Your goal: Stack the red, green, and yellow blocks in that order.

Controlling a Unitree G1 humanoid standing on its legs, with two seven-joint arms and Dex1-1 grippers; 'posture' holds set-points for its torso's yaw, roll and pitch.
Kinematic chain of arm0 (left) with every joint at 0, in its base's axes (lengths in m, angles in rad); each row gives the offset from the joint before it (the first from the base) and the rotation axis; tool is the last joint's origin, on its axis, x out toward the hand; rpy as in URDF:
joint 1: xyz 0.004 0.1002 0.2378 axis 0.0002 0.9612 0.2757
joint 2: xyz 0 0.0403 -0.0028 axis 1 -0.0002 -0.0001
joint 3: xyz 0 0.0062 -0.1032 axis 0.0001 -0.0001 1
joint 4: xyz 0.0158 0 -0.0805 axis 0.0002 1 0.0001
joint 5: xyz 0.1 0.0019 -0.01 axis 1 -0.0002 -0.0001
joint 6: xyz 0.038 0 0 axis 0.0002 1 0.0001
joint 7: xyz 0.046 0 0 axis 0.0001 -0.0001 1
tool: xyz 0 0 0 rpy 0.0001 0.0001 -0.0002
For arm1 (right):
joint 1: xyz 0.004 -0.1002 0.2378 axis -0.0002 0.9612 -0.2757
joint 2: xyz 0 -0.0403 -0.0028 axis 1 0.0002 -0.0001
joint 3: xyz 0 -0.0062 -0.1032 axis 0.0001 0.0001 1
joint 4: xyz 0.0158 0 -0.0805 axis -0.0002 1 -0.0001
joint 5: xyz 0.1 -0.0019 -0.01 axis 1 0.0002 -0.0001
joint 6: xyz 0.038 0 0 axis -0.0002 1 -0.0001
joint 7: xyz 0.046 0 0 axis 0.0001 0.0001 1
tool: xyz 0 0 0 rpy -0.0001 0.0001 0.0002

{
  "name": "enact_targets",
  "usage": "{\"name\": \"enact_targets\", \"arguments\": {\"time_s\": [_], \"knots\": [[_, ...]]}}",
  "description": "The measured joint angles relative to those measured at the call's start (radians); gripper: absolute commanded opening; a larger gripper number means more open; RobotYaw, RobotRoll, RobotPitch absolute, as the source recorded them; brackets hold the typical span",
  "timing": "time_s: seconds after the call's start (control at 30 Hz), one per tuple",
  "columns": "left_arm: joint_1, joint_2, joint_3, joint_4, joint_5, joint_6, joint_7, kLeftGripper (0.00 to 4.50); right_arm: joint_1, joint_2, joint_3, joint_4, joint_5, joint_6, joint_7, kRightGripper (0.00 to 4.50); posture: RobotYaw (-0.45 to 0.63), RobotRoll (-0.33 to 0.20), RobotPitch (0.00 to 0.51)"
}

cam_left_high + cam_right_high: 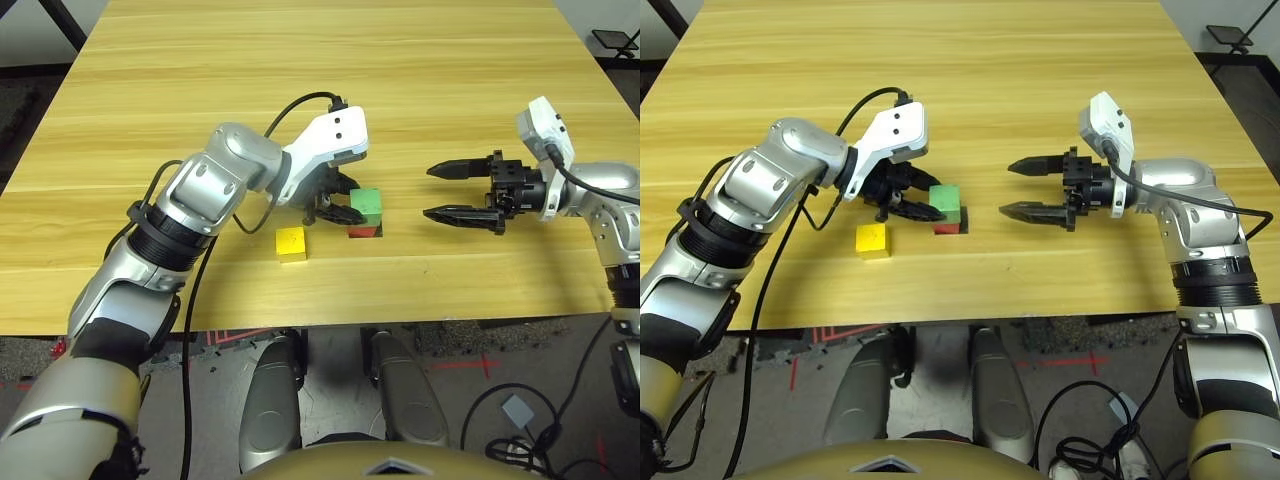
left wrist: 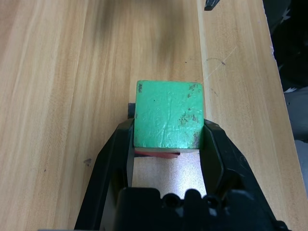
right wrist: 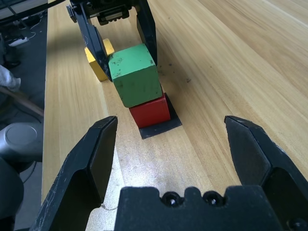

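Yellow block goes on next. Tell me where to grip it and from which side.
Grip the yellow block on two opposite flat side faces, coming from above. It sits flat on the table, apart from the green block, with its top and sides free.

In the left wrist view the plain red matte cube (image 2: 156, 153) is almost wholly covered by the light green matte cube (image 2: 168, 114) on top of it. The flat black square marker (image 3: 161, 126) is mostly hidden under the red cube. The bright yellow matte cube (image 3: 97, 66) is partly screened by a black finger (image 3: 90, 36) of the left gripper (image 3: 118, 33), and those fingers touch the green cube.
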Motion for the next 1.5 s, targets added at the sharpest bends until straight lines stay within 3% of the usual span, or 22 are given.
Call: {"name": "enact_targets", "arguments": {"time_s": [0.17,0.23,0.33,0.53,0.7,0.83,1.1,1.5], "knots": [[0.005,-0.013,0.003,0.000,0.000,0.000,0.002,4.08,0.000,0.000,0.000,0.000,0.000,0.000,-0.002,4.50,0.01,0.062,0.249],[0.005,-0.023,0.016,-0.001,-0.012,0.002,0.002,4.47,0.000,0.000,0.000,0.000,0.000,0.000,-0.002,4.50,0.02,0.059,0.242],[0.003,-0.014,0.060,-0.030,-0.046,0.048,0.005,4.47,-0.002,0.000,0.000,0.000,0.000,0.000,-0.001,4.50,0.03,0.057,0.236],[0.017,0.200,0.130,-0.159,-0.067,0.153,-0.015,4.47,-0.014,0.000,0.001,0.006,0.000,-0.001,0.008,4.50,0.07,0.065,0.233],[0.136,0.321,0.149,-0.308,-0.097,0.288,0.013,4.47,-0.040,0.007,0.011,0.030,-0.001,-0.005,0.019,4.50,0.11,0.066,0.232],[0.212,0.331,0.189,-0.405,-0.128,0.366,0.080,4.47,-0.064,0.018,0.027,0.057,-0.008,-0.023,0.029,4.50,0.12,0.061,0.230],[0.284,0.330,0.199,-0.439,-0.145,0.365,0.165,4.47,-0.098,0.034,0.043,0.092,-0.021,-0.034,0.052,4.50,0.13,0.052,0.233],[0.341,0.345,0.158,-0.425,-0.102,0.251,0.187,4.47,-0.109,0.037,0.043,0.104,-0.029,-0.034,0.061,4.50,0.11,0.039,0.241]]}}
